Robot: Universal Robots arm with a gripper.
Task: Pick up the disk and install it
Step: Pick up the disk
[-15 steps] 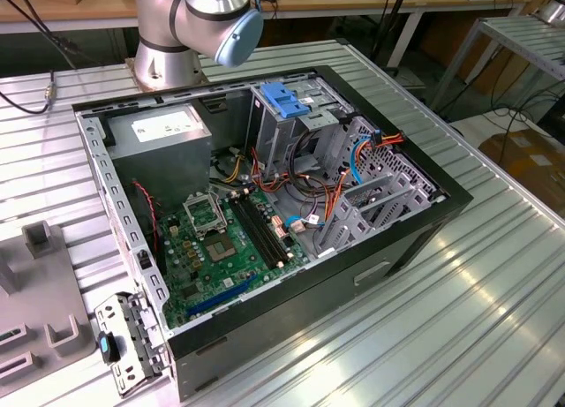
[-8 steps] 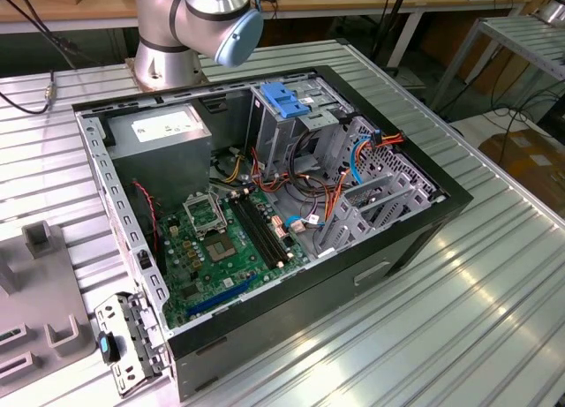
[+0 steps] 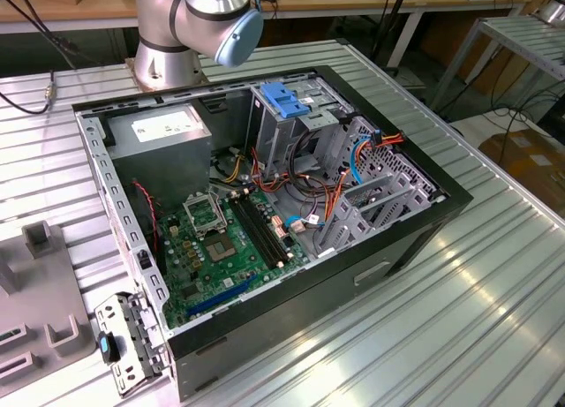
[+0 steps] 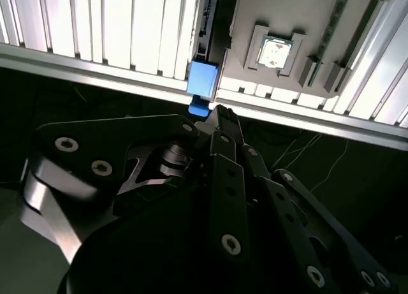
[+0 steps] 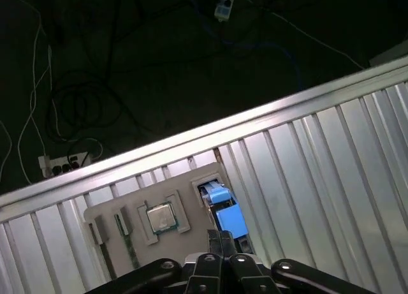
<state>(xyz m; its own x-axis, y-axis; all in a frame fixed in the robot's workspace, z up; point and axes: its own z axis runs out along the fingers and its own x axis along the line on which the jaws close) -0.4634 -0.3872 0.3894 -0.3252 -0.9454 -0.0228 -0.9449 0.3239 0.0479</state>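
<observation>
At the side edge of the grey fixture tray point(image 5: 105, 210), the disk point(image 5: 228, 219) shows edge-on: a bright blue plastic block with a paler blue tab beyond it. In the second wrist view a thin dark strip carries on from the block. Its broad faces are turned out of sight, so neither metal nor label can be made out, and the gripper point(image 5: 220, 236) covers part of the blue end.

The dark strip runs alongside the tray's edge, in line with the ribs of the aluminium table point(image 5: 306, 160) under the tray, so the long axis seems to follow those ribs. The blue end is the end nearest the gripper. Whether the disk sits in a tray slot or is raised off it is unclear.

The claw is fully shut, and it does not have hold of the disk.

A processor chip point(image 5: 159, 217) lies in a square holder on the tray, near the disk.
</observation>
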